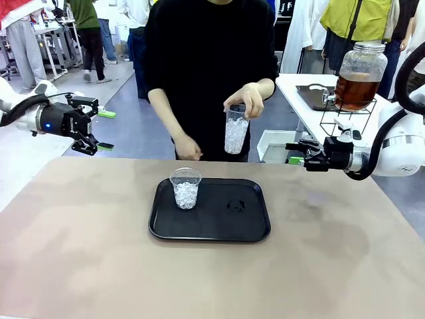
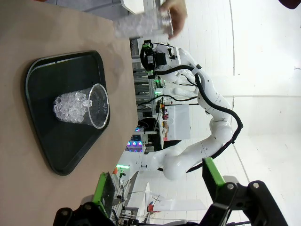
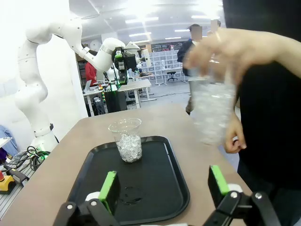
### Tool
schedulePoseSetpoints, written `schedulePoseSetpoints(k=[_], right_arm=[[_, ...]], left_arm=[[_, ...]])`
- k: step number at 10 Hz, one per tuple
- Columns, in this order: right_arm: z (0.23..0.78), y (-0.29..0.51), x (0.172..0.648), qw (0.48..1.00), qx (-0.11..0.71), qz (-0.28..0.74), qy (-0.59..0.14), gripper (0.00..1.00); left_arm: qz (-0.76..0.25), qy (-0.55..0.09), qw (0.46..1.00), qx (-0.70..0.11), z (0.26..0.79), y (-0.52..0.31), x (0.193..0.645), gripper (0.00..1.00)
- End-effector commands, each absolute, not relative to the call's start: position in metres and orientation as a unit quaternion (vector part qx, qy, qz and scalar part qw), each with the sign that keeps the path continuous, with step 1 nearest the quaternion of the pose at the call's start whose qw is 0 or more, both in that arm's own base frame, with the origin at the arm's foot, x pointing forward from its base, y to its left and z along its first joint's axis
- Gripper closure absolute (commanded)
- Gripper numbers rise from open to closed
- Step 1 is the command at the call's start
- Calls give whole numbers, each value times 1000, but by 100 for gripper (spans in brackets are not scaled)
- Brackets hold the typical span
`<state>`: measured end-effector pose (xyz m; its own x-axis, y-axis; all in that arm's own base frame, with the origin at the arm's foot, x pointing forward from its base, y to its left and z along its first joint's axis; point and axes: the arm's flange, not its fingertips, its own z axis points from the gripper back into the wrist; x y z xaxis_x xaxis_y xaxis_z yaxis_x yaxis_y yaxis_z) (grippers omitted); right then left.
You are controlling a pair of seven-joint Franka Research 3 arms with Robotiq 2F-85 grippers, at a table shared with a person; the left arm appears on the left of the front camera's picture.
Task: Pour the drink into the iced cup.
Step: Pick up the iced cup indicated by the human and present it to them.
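left gripper (image 1: pixel 104 130) hanging wide open, empty | iced cup (image 1: pixel 185 188) standing upright on tray (image 1: pixel 219 228), probably light, thin-walled, slippery; gentle mid-wall grip looking safest | person's hand (image 1: pixel 246 100) holding second cup of ice (image 1: pixel 235 133) | right gripper (image 1: pixel 294 153) gaping, empty | drink (image 1: pixel 355 90) sitting in jar (image 1: pixel 362 56), far right

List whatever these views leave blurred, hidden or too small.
Held cup: right wrist view, motion blur smears its ice.
Its rim: left wrist view, covered by the person's hand.
Mark on the tray: front view, too small to identify.
Drink jar: front view, stand's foot behind the right arm.
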<state>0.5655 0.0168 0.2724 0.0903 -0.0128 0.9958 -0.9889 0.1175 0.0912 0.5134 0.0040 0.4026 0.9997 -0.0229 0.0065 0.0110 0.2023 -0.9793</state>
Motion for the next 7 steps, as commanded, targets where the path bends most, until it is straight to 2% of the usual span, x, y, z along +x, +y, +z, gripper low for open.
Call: schedulePoseSetpoints(k=[1,7], right_arm=[[275,18,566,548,495,441,-510,0],[275,18,566,548,495,441,-510,0]], left_arm=[[-12,3,774,-633,404,4,514,0],[-12,3,774,-633,404,4,514,0]])
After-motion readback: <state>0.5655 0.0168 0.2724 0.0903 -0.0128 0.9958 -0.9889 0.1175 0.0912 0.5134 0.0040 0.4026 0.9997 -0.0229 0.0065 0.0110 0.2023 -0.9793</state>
